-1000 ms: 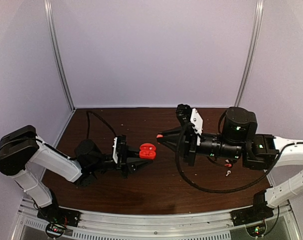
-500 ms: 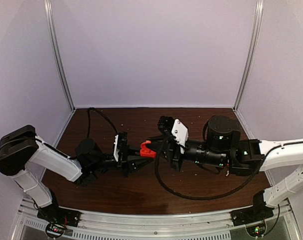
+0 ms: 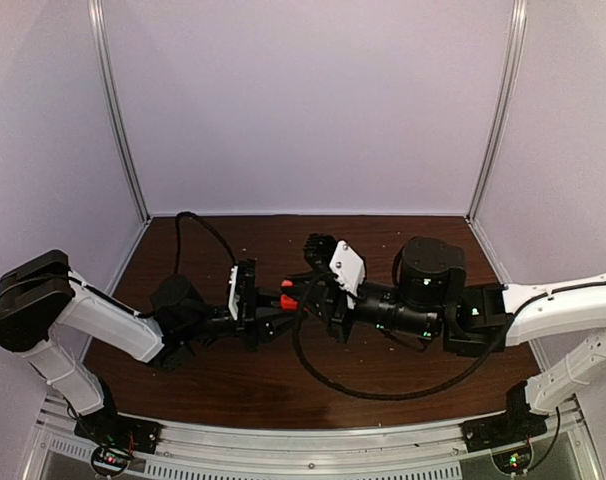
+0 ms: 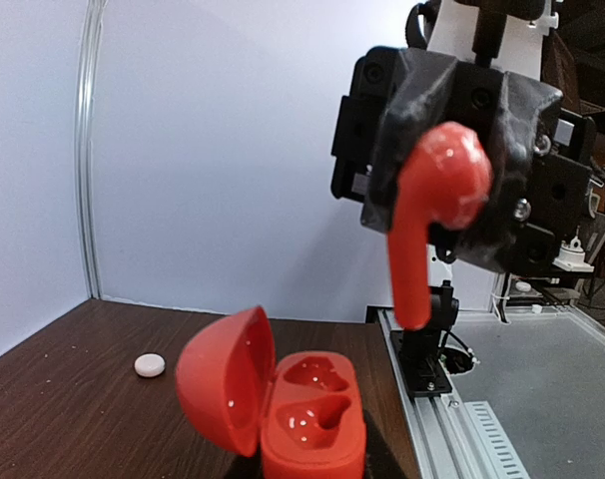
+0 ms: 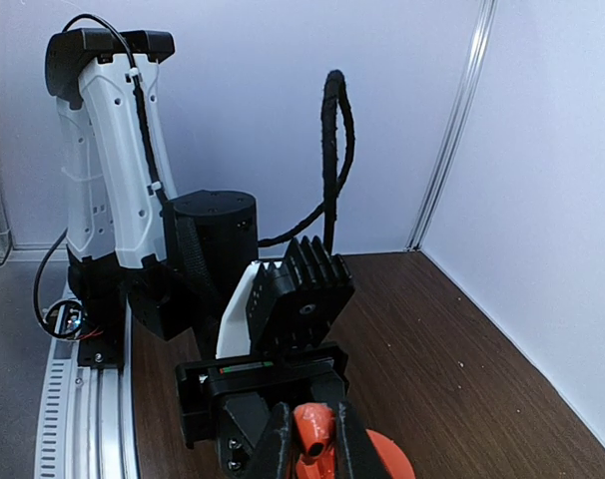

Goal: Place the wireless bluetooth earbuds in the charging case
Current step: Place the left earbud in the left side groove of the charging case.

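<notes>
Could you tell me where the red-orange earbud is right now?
In the left wrist view, the red-orange earbud is pinched in the right gripper, stem down, above the open red case, not yet in it.

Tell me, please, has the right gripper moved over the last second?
Yes. The right gripper, holding an earbud, has travelled left, away from the right post, to the case in the left gripper.

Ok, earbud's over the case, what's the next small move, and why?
Probably lower the right gripper slightly, guiding the red earbud stem-first into an empty well of the open red charging case: it hangs stem-down close above, and both wells look empty.
</notes>
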Controlling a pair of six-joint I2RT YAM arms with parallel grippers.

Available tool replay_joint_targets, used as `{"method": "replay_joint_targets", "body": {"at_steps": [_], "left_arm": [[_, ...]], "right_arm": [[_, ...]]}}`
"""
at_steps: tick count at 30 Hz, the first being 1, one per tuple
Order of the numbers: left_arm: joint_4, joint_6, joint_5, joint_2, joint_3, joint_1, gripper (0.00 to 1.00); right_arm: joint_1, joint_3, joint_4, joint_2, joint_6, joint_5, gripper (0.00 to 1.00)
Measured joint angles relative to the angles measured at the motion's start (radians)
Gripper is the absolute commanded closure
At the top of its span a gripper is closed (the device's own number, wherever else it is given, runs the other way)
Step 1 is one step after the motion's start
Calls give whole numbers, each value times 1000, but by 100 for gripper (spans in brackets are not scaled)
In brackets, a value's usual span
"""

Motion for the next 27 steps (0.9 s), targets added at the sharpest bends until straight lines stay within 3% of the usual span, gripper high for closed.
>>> {"method": "replay_joint_targets", "body": {"at_steps": [27], "left_arm": [[-19, -6, -34, -13, 1, 0, 100]], "right_arm": [[0, -34, 38, 34, 19, 87, 90]]}}
